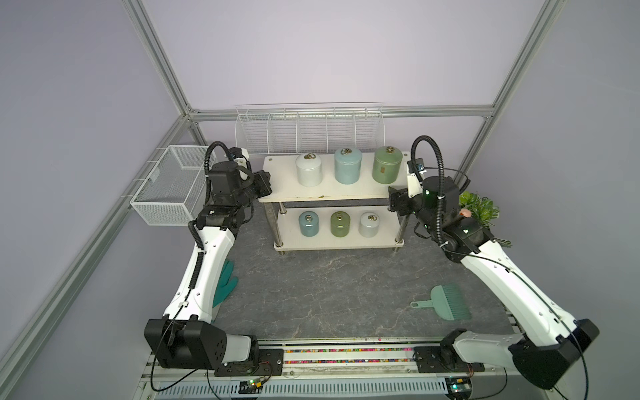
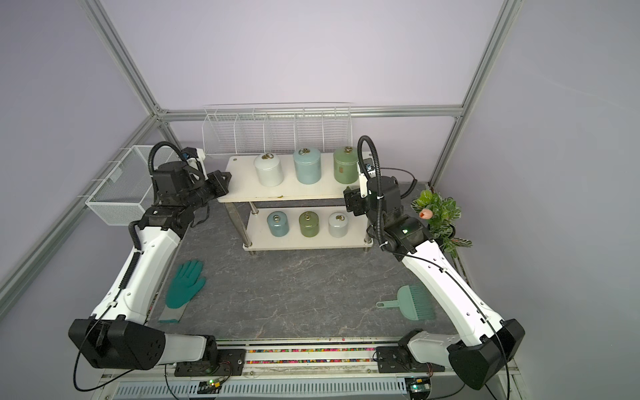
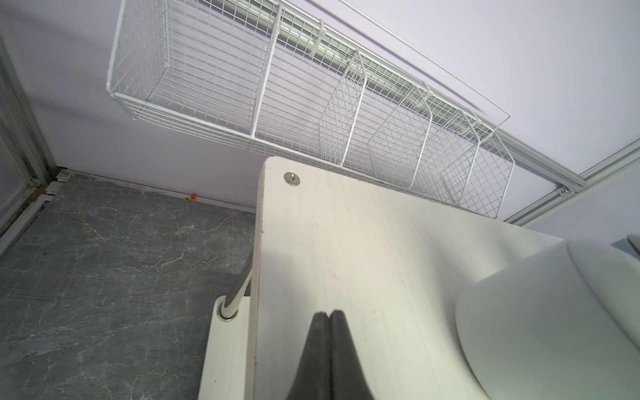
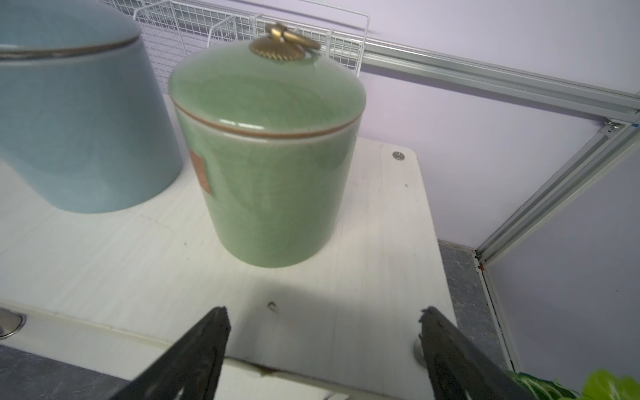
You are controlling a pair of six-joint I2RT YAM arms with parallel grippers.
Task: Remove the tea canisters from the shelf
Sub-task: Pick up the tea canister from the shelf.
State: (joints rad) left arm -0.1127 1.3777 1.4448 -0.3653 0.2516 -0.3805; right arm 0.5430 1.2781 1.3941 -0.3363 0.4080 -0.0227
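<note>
nothing is off the shelf (image 1: 346,190) yet, by my reading: all six tea canisters stand upright on it, so every removal is left. in both top views the upper board carries the white canister (image 1: 309,170), the pale blue canister (image 1: 348,166) and the green canister (image 1: 387,165); the lower board carries the blue jar (image 1: 308,224), the olive jar (image 1: 340,224) and the white jar (image 1: 369,224). the right gripper (image 4: 323,313) hangs at the upper board's right end, jaws spread wide and empty, facing the green canister without touching it. the left gripper (image 3: 329,314) hovers over the left end, jaws pressed together on nothing, with the white canister just beside.

lilac walls (image 1: 329,52) and an aluminium frame (image 1: 157,55) enclose a dark marbled table (image 1: 329,287). the back basket (image 1: 311,135), the side basket (image 1: 166,194), the plant (image 1: 479,206), a teal glove (image 2: 183,287) and a small brush (image 1: 445,304) ring the shelf.
</note>
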